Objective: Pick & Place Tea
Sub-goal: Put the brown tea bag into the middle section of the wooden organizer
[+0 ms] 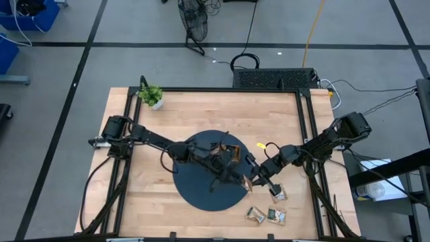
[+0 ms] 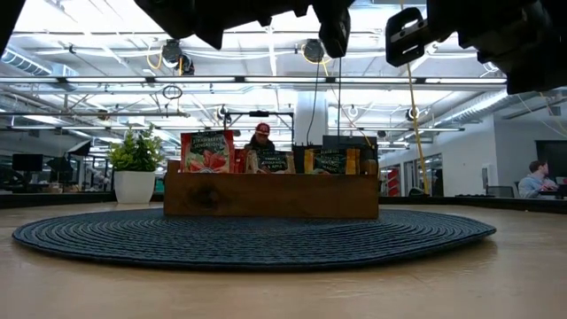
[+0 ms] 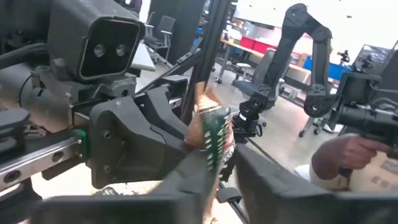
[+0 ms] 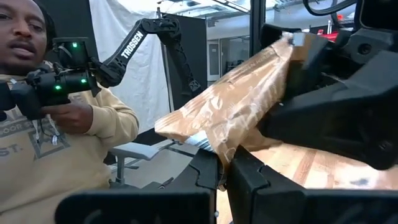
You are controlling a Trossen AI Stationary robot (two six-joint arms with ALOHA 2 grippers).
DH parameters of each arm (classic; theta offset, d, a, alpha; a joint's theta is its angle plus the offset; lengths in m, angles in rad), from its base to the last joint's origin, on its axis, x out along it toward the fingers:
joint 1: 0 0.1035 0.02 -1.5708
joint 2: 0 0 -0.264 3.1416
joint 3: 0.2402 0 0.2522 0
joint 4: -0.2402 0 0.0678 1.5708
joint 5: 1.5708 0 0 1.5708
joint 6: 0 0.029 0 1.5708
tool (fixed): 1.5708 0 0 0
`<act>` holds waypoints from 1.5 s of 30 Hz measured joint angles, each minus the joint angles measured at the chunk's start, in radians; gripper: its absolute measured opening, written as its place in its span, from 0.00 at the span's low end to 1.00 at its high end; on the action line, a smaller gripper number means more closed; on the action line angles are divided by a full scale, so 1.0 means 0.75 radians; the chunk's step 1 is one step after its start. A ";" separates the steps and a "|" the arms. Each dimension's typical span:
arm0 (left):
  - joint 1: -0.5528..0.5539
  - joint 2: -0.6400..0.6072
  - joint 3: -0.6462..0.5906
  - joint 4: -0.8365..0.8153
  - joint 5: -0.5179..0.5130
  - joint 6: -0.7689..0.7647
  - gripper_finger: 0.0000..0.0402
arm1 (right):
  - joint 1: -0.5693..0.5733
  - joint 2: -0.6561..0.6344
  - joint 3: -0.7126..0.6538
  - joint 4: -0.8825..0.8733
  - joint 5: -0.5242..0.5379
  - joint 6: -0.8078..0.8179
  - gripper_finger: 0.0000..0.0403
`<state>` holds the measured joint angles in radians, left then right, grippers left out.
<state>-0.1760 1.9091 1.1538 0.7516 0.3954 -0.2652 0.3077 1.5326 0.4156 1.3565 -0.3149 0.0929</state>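
Looks like a mid-air handoff: right gripper (image 4: 222,163) is clamped on a beige tea sachet (image 4: 233,109). Left gripper (image 3: 214,171) is pinching the same sachet, probably to drop it in the wooden tray (image 2: 270,196)

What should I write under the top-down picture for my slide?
Two robot arms meet over a round dark mat, passing a tea bag; three more wait nearby.
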 joint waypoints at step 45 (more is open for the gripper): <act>0.029 0.055 0.629 -2.269 -0.901 0.175 0.00 | -0.001 -0.001 -0.001 -0.119 0.106 0.198 0.10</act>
<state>-0.1545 1.9506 1.6253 -0.9498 -0.2803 -0.1339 0.3073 1.5322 0.4149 1.2673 -0.2352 0.2416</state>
